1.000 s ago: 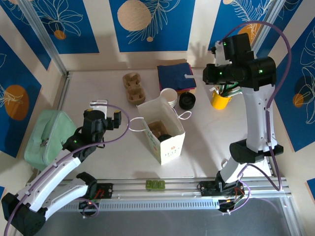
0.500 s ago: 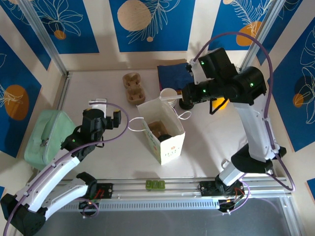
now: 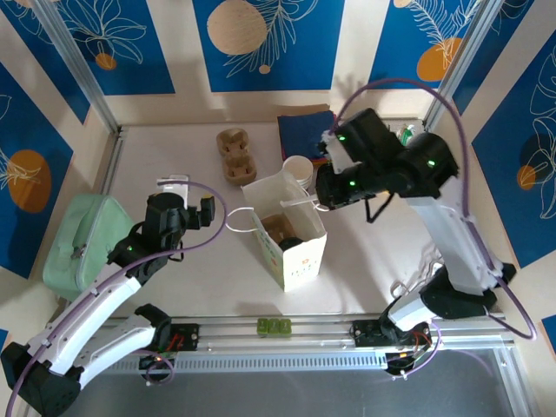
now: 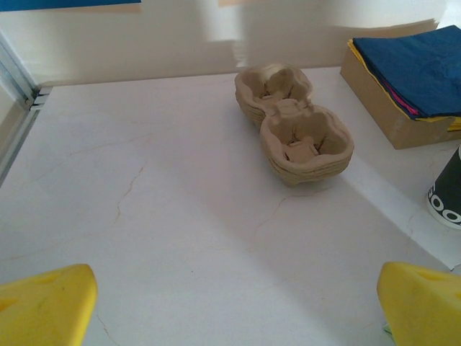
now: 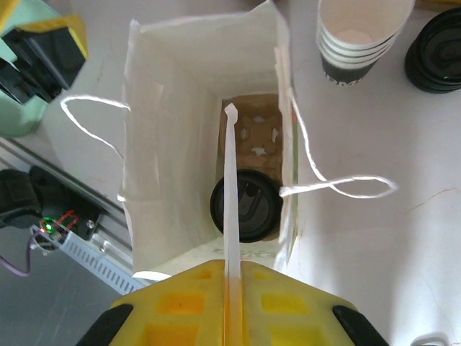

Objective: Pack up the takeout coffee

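The takeout coffee point(image 5: 248, 209), a cup capped with a round black lid, stands in a brown cardboard carrier at the bottom of the open white paper bag point(image 5: 173, 108). From above, its dark top point(image 3: 293, 241) shows inside the bag point(image 3: 304, 256). My right gripper point(image 5: 232, 277) is shut on a thin white straw point(image 5: 230, 180) and hovers over the bag's mouth, the straw pointing down past the lid. Seen from the top, that gripper point(image 3: 323, 196) hangs at the bag's right rim. My left gripper point(image 3: 188, 195) is open left of the bag, its yellow fingers point(image 4: 43, 303) wide apart over bare table.
A stack of lidless white cups point(image 5: 360, 36) and a pile of black lids point(image 5: 436, 50) stand behind the bag. Spare brown carriers point(image 4: 295, 122) and a box of blue napkins point(image 4: 410, 72) lie farther back. A green pouch point(image 3: 82, 243) rests at the table's left edge.
My right arm has swung left and down from the back right corner to above the bag, carrying the straw. The left arm has stayed still.
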Available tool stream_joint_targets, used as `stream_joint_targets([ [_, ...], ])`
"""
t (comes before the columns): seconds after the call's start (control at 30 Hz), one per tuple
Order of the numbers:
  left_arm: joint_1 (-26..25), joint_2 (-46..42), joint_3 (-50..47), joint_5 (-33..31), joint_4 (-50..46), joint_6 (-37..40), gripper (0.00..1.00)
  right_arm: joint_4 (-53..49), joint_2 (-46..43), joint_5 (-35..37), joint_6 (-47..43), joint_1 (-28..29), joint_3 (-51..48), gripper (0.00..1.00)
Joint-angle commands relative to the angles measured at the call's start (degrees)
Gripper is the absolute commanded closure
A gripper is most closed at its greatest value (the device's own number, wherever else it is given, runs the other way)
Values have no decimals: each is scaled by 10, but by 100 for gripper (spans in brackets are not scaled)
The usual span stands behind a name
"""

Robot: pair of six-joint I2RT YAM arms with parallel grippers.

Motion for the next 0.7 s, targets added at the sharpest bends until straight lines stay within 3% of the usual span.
stream_joint_targets([
  [0.0, 8, -13, 3, 14, -15, -17, 1, -14, 54, 33, 9, 22, 28, 90],
  [0.33, 7, -11, -4, 20, -16, -17, 1, -29, 184, 58, 0, 38, 123, 91],
  [0.67, 7, 5, -1, 18, 1, -10, 1, -13, 239, 46, -3, 43, 146, 88],
])
